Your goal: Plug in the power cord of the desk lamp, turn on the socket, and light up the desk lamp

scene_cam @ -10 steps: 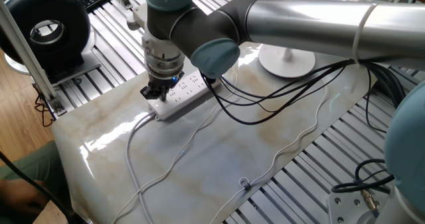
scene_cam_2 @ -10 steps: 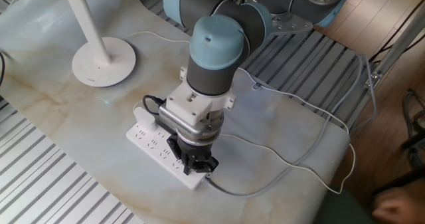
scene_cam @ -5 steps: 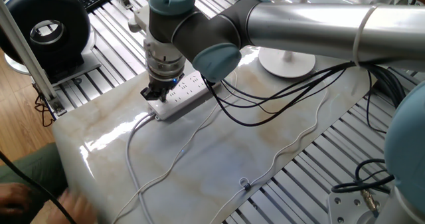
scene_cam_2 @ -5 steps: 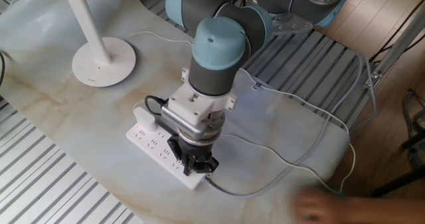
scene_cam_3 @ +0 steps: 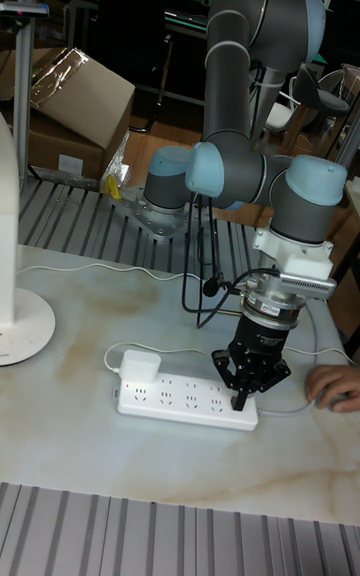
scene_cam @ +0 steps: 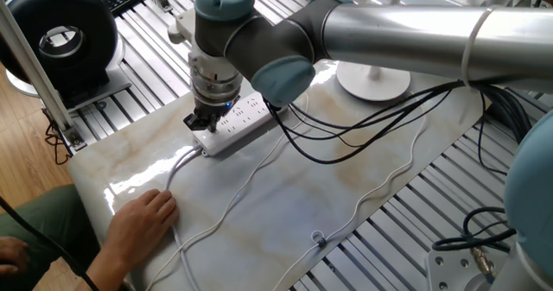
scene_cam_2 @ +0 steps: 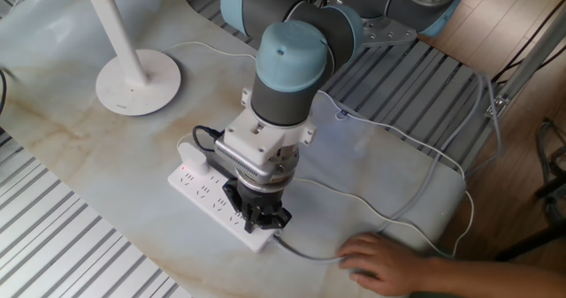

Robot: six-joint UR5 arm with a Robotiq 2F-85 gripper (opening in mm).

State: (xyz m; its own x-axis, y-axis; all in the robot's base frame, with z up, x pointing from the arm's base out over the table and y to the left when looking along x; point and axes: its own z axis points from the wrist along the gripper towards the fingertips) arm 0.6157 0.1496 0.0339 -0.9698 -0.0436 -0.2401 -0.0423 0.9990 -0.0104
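Socket (scene_cam_3: 187, 402) lies on the table with the cord's plug (scene_cam_3: 139, 369) seated at one end; the gripper (scene_cam_3: 243, 391), fingers together, points down at the other end, probably to press the button. A person's hand (scene_cam_2: 382, 261) rests nearby.

The table (scene_cam: 285, 196) top looks like polished marble, cream with tan veins, glossy enough to mirror light. Around it lie ribbed bare-metal slats (scene_cam: 406, 230). The socket (scene_cam_3: 185, 401), plug (scene_cam_3: 140, 369) and lamp (scene_cam_2: 137, 81) are smooth white plastic, faintly shiny. The arm (scene_cam: 406, 23) is satin silver metal with matt blue-grey plastic caps; the gripper (scene_cam_3: 243, 388) is matt black. The far cardboard box (scene_cam_3: 75, 101) looks dull brown under glossy wrap.
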